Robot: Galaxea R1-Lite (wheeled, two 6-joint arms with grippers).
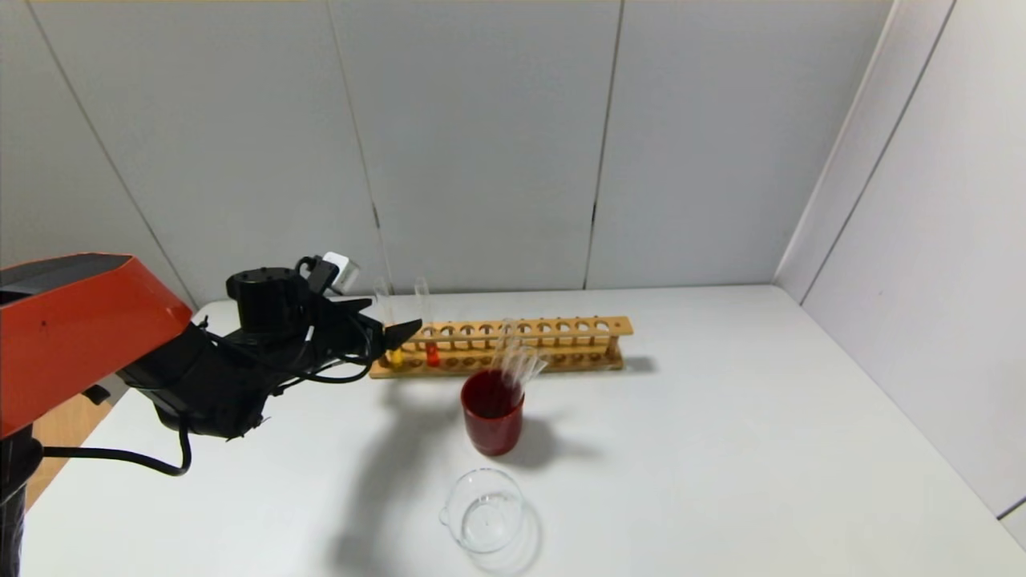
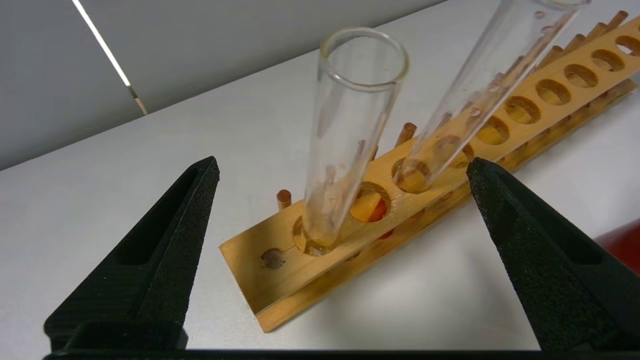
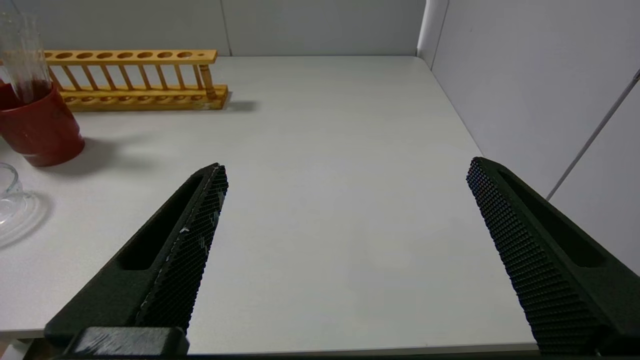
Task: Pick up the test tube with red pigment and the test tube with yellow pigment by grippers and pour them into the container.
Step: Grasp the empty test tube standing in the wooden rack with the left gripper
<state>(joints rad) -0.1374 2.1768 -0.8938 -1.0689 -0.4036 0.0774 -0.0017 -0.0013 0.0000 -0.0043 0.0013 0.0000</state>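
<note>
**Yellow tube first: left gripper lining up at the rack**

Head view: left gripper (image 1: 393,324), jaws apart, level with the near end of the wooden rack (image 1: 561,328). Test tube with yellow pigment (image 1: 394,353) stands just ahead of its tips; test tube with red pigment (image 1: 431,349) two holes beyond. Container (image 1: 483,510) sits well back toward the robot, past the red cup (image 1: 491,418) (holding clear tubes).

Left wrist view: fingers (image 2: 165,235) spread wide, yellow-pigment tube upright between them but not yet touched. Advice: centre it, close mid-glass, lift straight up to clear the hole.

Right wrist view: right gripper (image 3: 345,210) parked, jaws apart over bare table (image 3: 350,125), well apart from the rack.
</note>
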